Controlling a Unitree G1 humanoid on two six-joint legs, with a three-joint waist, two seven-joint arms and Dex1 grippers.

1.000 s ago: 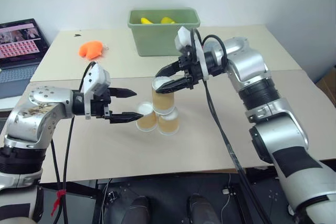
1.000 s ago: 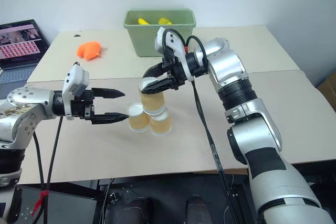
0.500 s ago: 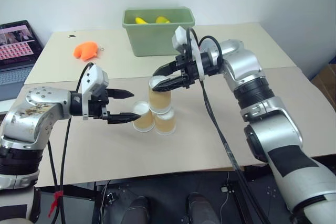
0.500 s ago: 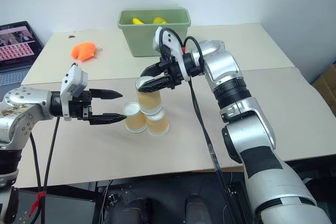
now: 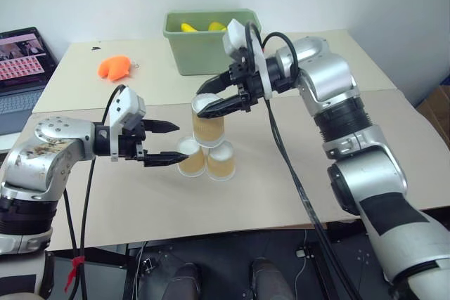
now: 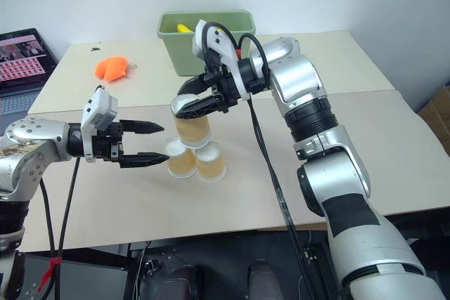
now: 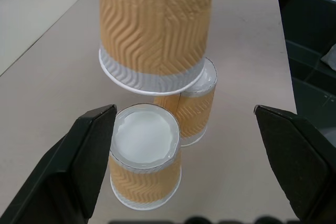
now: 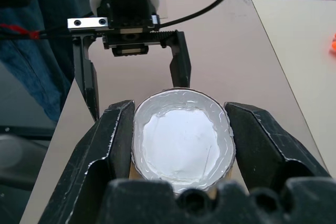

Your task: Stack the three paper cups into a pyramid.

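Note:
Two paper cups stand upside down side by side on the beige table, the left cup and the right cup. The third cup, also upside down, hangs over them with my right gripper shut on its white-based top end. Its rim hangs above the lower cups' tops, with a gap between. My left gripper is open beside the left cup, one finger near its side. The left wrist view shows the held cup above the near cup and far cup.
A green bin with yellow things inside stands at the back of the table, behind my right gripper. An orange object lies at the back left. A laptop sits on a separate surface at far left.
My right gripper has lifted the held cup a little and carried it slightly left over the two lower cups. The left gripper has stayed open in place.

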